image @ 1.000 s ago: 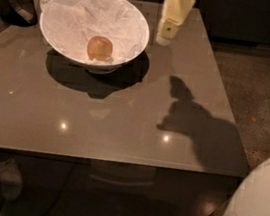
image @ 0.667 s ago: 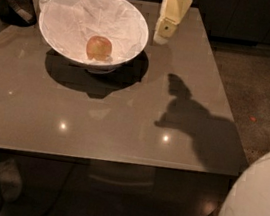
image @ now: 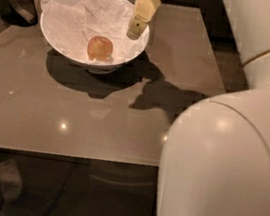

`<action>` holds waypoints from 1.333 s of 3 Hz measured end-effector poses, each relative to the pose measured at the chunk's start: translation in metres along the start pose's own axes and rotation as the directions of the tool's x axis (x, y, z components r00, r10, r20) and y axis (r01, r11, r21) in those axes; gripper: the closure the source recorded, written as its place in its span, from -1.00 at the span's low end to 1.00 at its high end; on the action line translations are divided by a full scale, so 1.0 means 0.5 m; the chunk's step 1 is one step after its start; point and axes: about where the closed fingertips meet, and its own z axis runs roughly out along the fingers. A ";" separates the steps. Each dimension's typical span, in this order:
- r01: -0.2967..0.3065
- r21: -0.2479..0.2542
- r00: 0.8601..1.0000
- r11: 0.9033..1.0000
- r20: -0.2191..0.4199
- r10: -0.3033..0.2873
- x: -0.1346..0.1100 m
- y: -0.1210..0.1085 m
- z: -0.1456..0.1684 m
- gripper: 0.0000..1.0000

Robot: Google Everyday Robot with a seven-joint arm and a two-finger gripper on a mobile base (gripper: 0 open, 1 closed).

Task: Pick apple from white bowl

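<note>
The apple [image: 100, 48], small, round and reddish-orange, lies in the middle of the white bowl [image: 54, 42], a wide flared bowl lined with crumpled white paper, standing on the far left part of the table. My gripper [image: 135, 28] hangs point-down over the bowl's right rim, up and to the right of the apple and apart from it. It holds nothing that I can see.
The bowl stands on a grey-brown glossy table [image: 83, 117]. A dark mesh cup [image: 18, 3] stands at the far left edge, to the left of the bowl. My white arm and body [image: 227, 164] fill the right side of the view. Cables lie on the floor at lower left.
The gripper has moved left, from beside the bowl's right side to over its right rim. My arm and body now fill much more of the right side. The apple has not moved.
</note>
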 end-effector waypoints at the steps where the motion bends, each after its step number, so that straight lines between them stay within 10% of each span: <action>1: 0.001 0.028 1.000 1.000 0.025 -0.002 -0.017 -0.022 0.007 -1.00; 4: -0.038 -0.080 0.991 0.996 0.126 0.048 -0.085 -0.019 0.081 -0.75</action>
